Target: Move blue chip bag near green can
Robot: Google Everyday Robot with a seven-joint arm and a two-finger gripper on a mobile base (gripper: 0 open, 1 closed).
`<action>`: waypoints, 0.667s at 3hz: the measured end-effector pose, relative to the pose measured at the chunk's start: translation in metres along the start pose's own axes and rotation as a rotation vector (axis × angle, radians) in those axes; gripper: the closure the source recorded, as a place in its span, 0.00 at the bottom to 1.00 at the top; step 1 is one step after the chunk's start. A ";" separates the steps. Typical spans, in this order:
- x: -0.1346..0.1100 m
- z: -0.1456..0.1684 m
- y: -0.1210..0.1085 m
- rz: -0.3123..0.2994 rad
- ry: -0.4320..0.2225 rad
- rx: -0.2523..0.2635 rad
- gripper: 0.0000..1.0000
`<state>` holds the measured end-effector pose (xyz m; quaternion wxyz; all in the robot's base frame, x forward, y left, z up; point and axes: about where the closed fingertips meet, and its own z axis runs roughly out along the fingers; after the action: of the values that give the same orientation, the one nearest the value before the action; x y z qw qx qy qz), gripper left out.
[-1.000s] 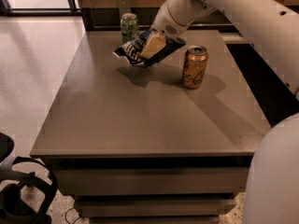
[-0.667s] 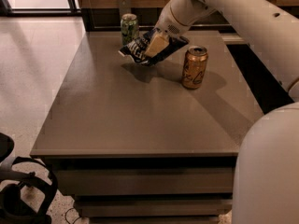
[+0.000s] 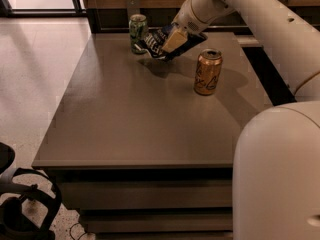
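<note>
The blue chip bag (image 3: 156, 44) is dark navy with white lettering. My gripper (image 3: 172, 42) is shut on it and holds it a little above the grey table (image 3: 130, 114), tilted. The bag's left end is close to the green can (image 3: 138, 32), which stands upright near the table's far edge, to the left of the bag. My white arm reaches in from the upper right.
A gold can (image 3: 208, 72) with black markings stands upright on the table to the right of the bag. The table's front edge is near the frame's bottom. A dark object (image 3: 20, 209) sits on the floor at lower left. A wall runs behind the table.
My gripper has carried the blue chip bag toward the far edge, closer to the green can. The cans have not moved.
</note>
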<state>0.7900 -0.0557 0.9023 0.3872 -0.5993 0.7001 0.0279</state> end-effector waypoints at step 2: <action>0.029 -0.001 -0.034 0.051 0.004 0.077 1.00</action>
<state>0.8193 -0.0899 0.9009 0.4077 -0.5659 0.7165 0.0095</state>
